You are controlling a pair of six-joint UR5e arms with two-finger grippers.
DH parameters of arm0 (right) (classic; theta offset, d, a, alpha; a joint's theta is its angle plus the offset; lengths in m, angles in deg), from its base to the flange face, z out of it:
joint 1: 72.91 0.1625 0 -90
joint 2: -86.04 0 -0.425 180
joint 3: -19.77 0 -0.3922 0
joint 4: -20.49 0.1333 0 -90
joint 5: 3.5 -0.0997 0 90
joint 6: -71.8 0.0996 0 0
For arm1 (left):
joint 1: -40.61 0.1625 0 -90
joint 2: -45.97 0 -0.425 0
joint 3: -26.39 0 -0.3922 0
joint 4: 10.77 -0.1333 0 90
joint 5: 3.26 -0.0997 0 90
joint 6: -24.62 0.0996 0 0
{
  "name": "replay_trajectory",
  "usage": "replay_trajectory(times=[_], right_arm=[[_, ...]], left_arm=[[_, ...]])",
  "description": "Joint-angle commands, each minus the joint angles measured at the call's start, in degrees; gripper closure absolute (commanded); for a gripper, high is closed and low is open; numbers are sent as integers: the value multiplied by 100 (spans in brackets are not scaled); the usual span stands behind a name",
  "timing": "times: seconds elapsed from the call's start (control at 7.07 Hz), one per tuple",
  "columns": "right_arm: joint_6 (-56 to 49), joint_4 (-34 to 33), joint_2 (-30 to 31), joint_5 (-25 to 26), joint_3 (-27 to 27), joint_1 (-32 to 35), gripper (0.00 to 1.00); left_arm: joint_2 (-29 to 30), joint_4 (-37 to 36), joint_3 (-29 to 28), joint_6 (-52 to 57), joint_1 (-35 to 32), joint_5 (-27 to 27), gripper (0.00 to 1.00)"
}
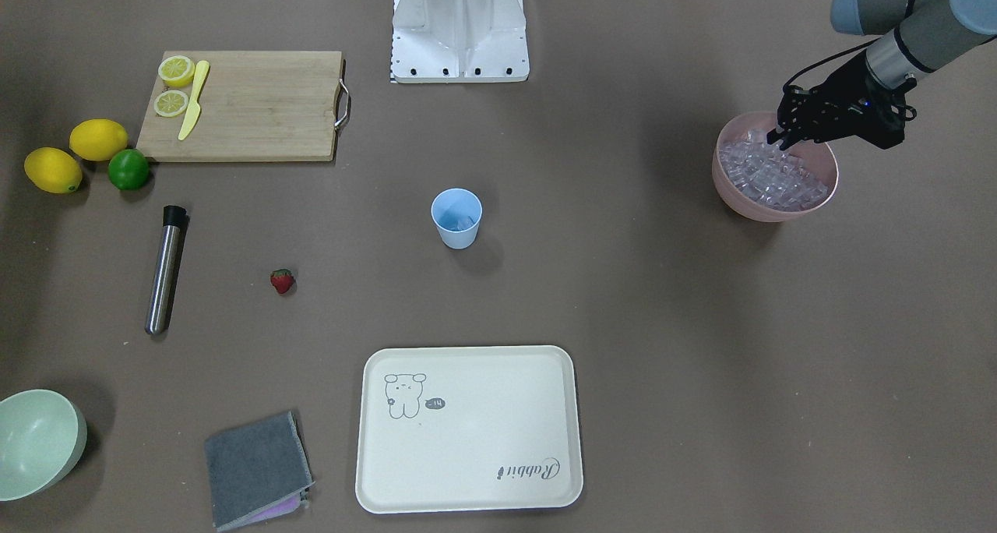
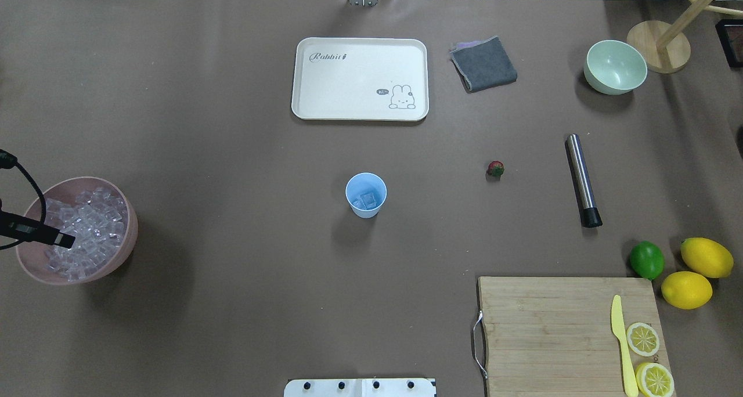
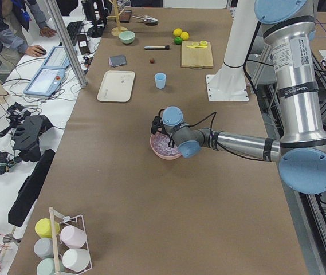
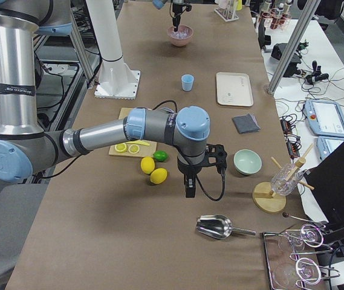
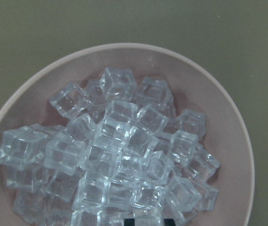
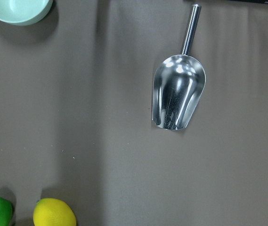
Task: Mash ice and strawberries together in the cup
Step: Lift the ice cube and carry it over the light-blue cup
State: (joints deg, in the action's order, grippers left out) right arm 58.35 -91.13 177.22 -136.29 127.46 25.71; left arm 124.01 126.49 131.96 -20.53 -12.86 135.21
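The light-blue cup (image 1: 456, 217) stands upright mid-table and holds a few ice cubes (image 2: 368, 199). The strawberry (image 1: 282, 280) lies alone on the table, apart from the cup, and also shows in the overhead view (image 2: 496, 168). A pink bowl (image 1: 728, 186) at the table's end is heaped with ice (image 5: 119, 150). My left gripper (image 1: 781, 137) reaches down into this bowl, its tips just above the cubes and its fingers close together. My right gripper (image 4: 190, 188) hangs over the table past the lemons, seen only from the side, so I cannot tell its state.
A steel muddler (image 1: 165, 272) lies near the strawberry. A cutting board (image 1: 257, 104) carries lemon halves and a yellow knife, with two lemons and a lime (image 1: 128, 169) beside it. A cream tray (image 1: 467, 428), a grey cloth (image 1: 257, 467), a pale green bowl (image 1: 35, 443) and a metal scoop (image 6: 178, 96) also lie around.
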Motion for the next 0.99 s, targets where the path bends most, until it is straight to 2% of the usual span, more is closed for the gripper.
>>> replay_trajectory(times=[0.0,0.28,0.42,0.85], right_arm=[[0,0,5,-1,7,0,0],[9,0,5,-1,7,0,0],[9,0,-3,-1,16,0,0],[18,0,-56,-10,7,0,0]], left_arm=[[655,-338,7,-160,-128,76,72],[1595,-812,-28,-1045,-15,5,72],[2113,-1276,-19,-1301,82,-239,72],[3661,-2753,-28,-2399,1134,-1344,73]])
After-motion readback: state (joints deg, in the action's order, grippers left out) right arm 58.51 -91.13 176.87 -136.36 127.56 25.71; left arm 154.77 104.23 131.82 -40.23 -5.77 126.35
